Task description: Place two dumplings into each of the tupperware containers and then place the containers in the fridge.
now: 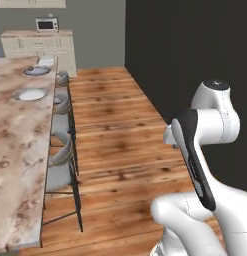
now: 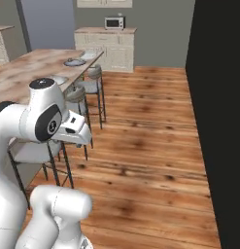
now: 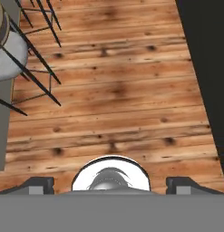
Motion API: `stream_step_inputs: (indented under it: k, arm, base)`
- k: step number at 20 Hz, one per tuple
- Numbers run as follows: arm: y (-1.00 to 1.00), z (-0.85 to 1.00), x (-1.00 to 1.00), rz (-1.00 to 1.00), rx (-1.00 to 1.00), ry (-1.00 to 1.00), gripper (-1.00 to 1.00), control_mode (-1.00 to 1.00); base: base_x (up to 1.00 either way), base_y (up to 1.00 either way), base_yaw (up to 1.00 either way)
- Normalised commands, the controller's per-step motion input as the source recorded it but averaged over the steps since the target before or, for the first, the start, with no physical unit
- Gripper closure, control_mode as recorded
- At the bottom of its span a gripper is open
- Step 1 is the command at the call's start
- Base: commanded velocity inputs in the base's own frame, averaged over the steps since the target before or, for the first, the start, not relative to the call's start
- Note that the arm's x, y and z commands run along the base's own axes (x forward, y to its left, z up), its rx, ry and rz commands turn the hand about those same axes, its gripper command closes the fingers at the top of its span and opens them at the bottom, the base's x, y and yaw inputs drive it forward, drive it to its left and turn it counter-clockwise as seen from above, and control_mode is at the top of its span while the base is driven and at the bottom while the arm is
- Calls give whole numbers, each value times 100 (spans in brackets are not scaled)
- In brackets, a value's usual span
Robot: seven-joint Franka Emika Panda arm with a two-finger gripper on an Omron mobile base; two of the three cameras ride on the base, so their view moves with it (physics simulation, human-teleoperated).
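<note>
two plates on the island, gripper empty over floor

gripper jaws spread wide, nothing between them, wooden floor below. round plates on marble island counter at 10 o'clock, pale tray just past the far plate. stools along its edge. microwave at 12.

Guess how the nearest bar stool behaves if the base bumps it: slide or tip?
The nearest bar stool looks tall on thin dark legs, so a high bump probably tips it. On the smooth wood floor a low push likely slides it.
</note>
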Motion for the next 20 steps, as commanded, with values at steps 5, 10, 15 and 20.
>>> stream_step_inputs:
  k: [5, 10, 15, 20]
  arm:
    - [0, 0, 0, 0, 0, 0, -100, 100]
    - [0, 0, 0, 0, 0, 0, -100, 100]
    - [0, 0, 0, 0, 0, 0, -100, 100]
    - [0, 0, 0, 0, 0, 0, -100, 100]
  base:
    - [100, -74, -2]
    - [100, 3, 4]
    - [100, 27, 10]
    - [100, -4, 12]
